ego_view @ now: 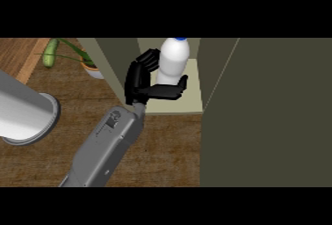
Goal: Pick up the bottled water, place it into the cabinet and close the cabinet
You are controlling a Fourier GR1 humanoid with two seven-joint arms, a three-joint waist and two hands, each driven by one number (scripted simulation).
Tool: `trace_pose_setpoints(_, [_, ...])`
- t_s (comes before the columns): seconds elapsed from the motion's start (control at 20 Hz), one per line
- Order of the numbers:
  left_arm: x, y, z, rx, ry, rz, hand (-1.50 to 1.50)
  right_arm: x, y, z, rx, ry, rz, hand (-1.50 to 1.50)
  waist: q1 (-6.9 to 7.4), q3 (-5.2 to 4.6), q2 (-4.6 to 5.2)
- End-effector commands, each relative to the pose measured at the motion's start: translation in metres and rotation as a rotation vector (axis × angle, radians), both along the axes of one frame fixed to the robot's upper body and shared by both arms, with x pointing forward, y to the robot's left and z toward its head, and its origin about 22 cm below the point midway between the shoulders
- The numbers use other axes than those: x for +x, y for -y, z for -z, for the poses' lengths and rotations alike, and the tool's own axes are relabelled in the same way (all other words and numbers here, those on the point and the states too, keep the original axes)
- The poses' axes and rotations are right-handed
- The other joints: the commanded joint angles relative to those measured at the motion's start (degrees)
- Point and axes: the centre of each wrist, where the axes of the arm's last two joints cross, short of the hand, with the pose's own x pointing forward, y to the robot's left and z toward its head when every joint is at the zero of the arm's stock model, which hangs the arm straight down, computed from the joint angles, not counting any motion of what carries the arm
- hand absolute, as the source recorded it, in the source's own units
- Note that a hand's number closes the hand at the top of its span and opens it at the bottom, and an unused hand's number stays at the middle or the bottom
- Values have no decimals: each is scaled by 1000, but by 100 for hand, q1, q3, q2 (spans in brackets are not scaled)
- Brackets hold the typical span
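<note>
The bottled water, white with a blue cap, stands upright on the pale shelf of the open cabinet. My left hand is at the bottle's left and near side. Its fingers lie fairly straight along the bottle's left flank, and its thumb stretches across in front of the bottle's base. The hand is open, not curled round the bottle. The thumb hides the bottle's foot. My right hand shows nowhere.
The cabinet's dark olive door stands open and fills the right side. A big grey cylinder stands on the wooden counter at the left. Behind it stands a potted plant with long green leaves.
</note>
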Motion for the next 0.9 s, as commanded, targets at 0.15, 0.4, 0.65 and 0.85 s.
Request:
trace_pose_setpoints(0.15, [40,11,-21,83,4,-89,150,-10,6,-4,20,2,-6,-150,-35,0,6])
trace_pose_setpoints(0.4, [59,9,-6,167,-28,-154,150,-3,2,12,10,-3,-39,-150,-188,1,62])
trace_pose_setpoints(0.65, [64,3,6,273,-39,-186,150,-6,-5,14,23,-13,-22,-150,-135,0,52])
trace_pose_setpoints(0.85, [61,-9,30,301,-35,-222,150,3,-2,13,0,6,-34,-150,-198,-1,86])
